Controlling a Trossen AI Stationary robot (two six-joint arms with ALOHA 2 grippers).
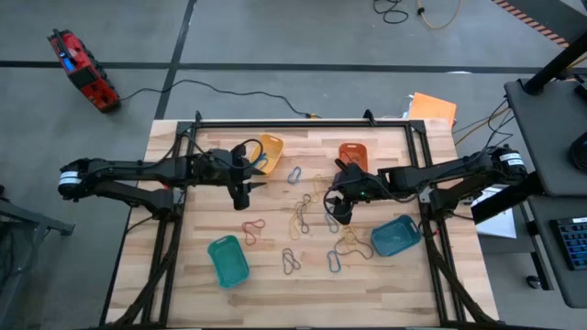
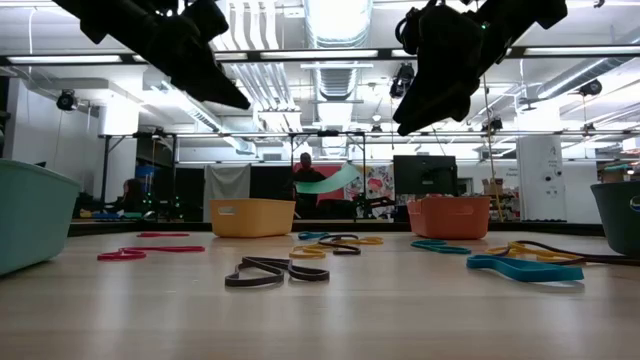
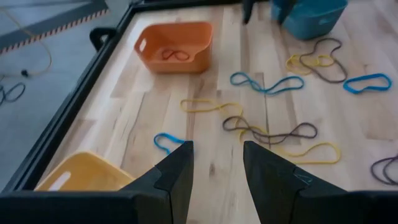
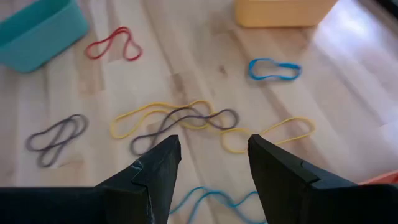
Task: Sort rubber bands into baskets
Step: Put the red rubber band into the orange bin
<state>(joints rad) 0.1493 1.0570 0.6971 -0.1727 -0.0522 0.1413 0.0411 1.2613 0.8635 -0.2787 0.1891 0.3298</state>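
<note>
On the table: a light wooden table top (image 1: 275, 293) holds four small plastic tubs and many thin rubber bands.
Landmark: the small orange plastic tub (image 1: 353, 156) sits near the far edge of the table, with one red band lying inside it (image 3: 175, 55).
Yellow tub: the small yellow plastic tub (image 1: 269, 147) stands along the same far edge, well apart from the orange tub, on the left arm's side.
Blue-teal tub: the darker blue-teal plastic tub (image 1: 395, 236) sits nearer the front than the orange tub, on the right arm's side.
Green tub: the teal-green plastic tub (image 1: 227, 259) is far from the orange tub, toward the front on the left arm's side.
Bands: the loose rubber bands (image 1: 303, 215) lie flat on the wood in front of the orange tub, between all the tubs. They are red, blue, yellow and grey. Some cross over each other, like a yellow one and a grey one (image 4: 186, 118).
Left gripper: the left gripper (image 1: 240, 192) hangs above the wood near the yellow tub, away from the orange tub. Its two dark fingers (image 3: 180, 171) are apart with nothing between them.
Right gripper: the right gripper (image 1: 341, 213) hangs just in front of the orange tub, over the band pile. Its fingers (image 4: 158, 165) are apart and hold nothing.
Height: both grippers seem to be up in the air, though how high is hard to tell.
</note>
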